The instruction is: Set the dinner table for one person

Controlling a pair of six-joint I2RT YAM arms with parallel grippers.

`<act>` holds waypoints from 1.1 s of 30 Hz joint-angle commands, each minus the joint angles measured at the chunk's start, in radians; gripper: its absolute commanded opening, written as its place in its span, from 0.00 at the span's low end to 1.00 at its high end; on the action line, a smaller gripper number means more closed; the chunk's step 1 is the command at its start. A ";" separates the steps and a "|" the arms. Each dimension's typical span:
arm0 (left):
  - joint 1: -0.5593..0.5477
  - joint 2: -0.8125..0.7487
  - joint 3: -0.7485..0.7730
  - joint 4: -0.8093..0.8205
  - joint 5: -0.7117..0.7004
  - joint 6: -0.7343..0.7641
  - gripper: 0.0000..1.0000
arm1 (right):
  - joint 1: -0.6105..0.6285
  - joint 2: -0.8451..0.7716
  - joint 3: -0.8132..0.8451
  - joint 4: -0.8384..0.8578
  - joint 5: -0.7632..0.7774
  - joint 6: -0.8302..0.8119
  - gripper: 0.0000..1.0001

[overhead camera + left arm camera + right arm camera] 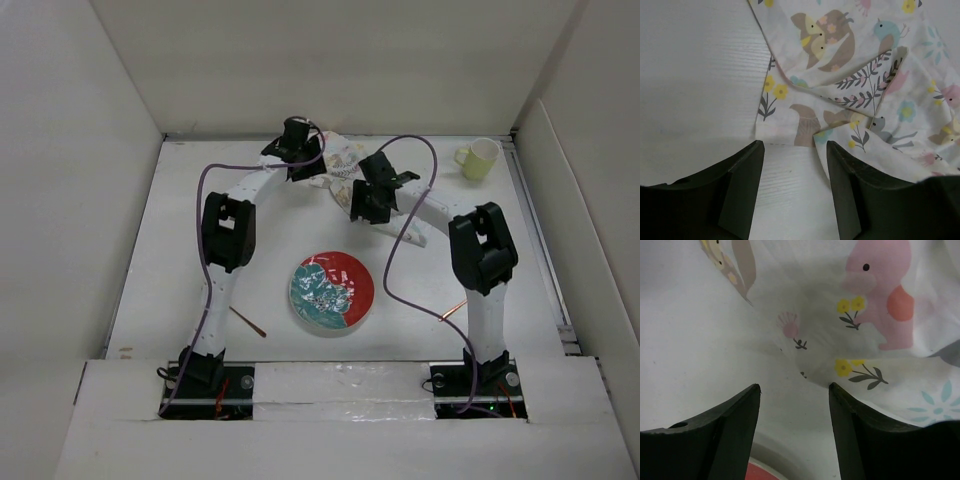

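— So, how do the grippers stand?

— Each wrist view shows it plainly. The left gripper [795, 146] has its jaws spread wide with nothing between them. It hovers over bare white surface, and the crumpled near edge of the placemat [840, 65] lies just beyond its fingertips. The right gripper [795, 387] is likewise wide open and empty, low over the patterned cloth.

— And the cloth itself?

— It is bunched and folded over itself at the far middle of the dinner table [180, 200], between the two wrists. The left arm reaches to its far left side, the right arm to its near edge.

— What else is laid out?

— A red-and-teal plate [332, 290] sits at the near centre, and a pale green mug [478, 158] stands at the far right. Near each arm's base lies a thin stick [247, 322], too small to identify.

— Which step is this, then?

— Probably spreading the placemat flat, the first of the setting, since nothing rests on it yet.

— And the next move?

— It seems to call for each gripper to drop onto a separate edge and pinch a single layer. The two could then draw apart to pull out the folds. Grabbing a doubled fold would likely leave the cloth creased.
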 commanded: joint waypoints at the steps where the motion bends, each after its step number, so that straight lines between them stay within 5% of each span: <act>1: 0.002 0.050 0.056 -0.034 -0.007 -0.018 0.50 | 0.016 0.044 0.083 -0.054 0.036 -0.015 0.62; 5: 0.002 0.090 0.090 -0.066 0.003 -0.023 0.39 | 0.025 0.075 0.130 -0.076 0.076 -0.002 0.51; 19: -0.007 0.108 0.065 -0.117 -0.210 0.008 0.46 | 0.016 0.132 0.169 -0.096 0.165 0.005 0.54; 24: -0.029 0.154 0.110 -0.135 -0.219 0.017 0.43 | 0.007 0.132 0.153 -0.082 0.165 0.013 0.37; 27: -0.050 0.167 0.105 -0.140 -0.240 0.026 0.27 | 0.007 0.120 0.144 -0.071 0.164 0.014 0.17; 29: -0.050 0.174 0.107 -0.143 -0.244 0.014 0.05 | 0.007 0.092 0.134 -0.061 0.156 0.013 0.05; 33: -0.028 0.132 0.093 -0.157 -0.285 -0.015 0.00 | -0.012 0.010 0.094 -0.021 0.116 -0.011 0.00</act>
